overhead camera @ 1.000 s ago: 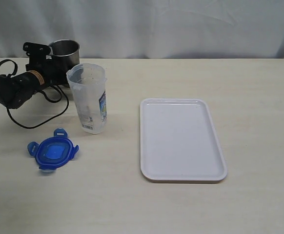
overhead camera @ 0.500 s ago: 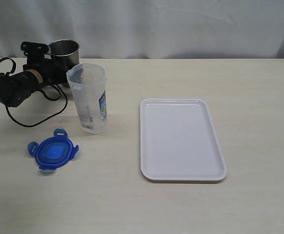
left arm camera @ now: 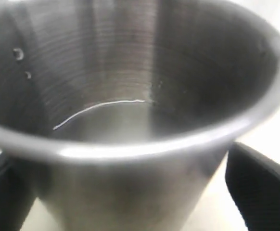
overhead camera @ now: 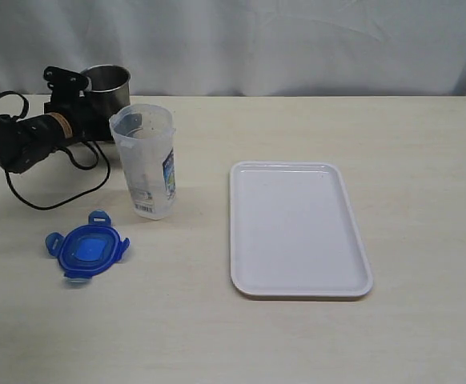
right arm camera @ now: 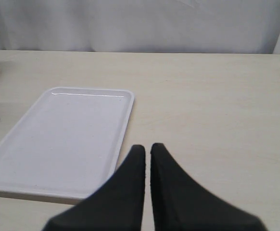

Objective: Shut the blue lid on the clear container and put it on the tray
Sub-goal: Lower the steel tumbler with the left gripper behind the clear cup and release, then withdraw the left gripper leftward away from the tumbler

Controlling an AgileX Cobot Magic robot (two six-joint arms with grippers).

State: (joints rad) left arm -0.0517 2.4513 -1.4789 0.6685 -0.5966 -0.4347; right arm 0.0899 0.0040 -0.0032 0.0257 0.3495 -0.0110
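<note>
The clear container (overhead camera: 146, 160) stands upright and uncovered on the table, left of the white tray (overhead camera: 297, 228). The blue lid (overhead camera: 87, 250) lies flat on the table in front of the container, apart from it. My left gripper (overhead camera: 82, 94) is at the back left, open, its fingers (left arm camera: 260, 185) either side of a grey steel cup (left arm camera: 130, 96), with a gap showing beside the cup wall. In the right wrist view my right gripper (right arm camera: 147, 147) is shut on nothing, hovering near the tray (right arm camera: 58, 139). It does not show in the exterior view.
The steel cup (overhead camera: 106, 86) stands just behind the container. A black cable (overhead camera: 57, 196) loops over the table between the left arm and the lid. A white curtain hangs behind the table's far edge.
The left gripper has shifted slightly left and then back right beside the steel cup. The cup, container, lid and tray have not moved.
</note>
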